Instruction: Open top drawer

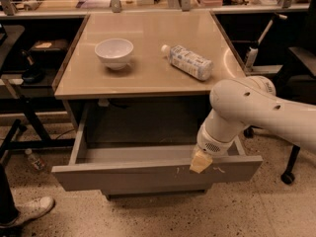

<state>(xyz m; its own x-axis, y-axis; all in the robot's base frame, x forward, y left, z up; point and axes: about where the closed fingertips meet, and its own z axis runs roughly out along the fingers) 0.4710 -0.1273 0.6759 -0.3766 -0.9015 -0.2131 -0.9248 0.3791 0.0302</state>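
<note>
The top drawer (148, 174) is a wide shallow grey drawer under the beige table. It is pulled far out, and its inside looks empty. Its flat front shows pale scratches right of centre. My gripper (200, 161) hangs from the white arm (256, 107) that comes in from the right. Its pale tip sits at the top edge of the drawer front, right of centre, touching or just over it. A plainer drawer front shows just below the open one.
On the table top (148, 78) stand a white bowl (114, 52) and a lying plastic bottle (187, 61). A person's white shoe (29, 210) is at the lower left. Black chair legs and a castor (288, 177) stand at the right. Desks stand behind.
</note>
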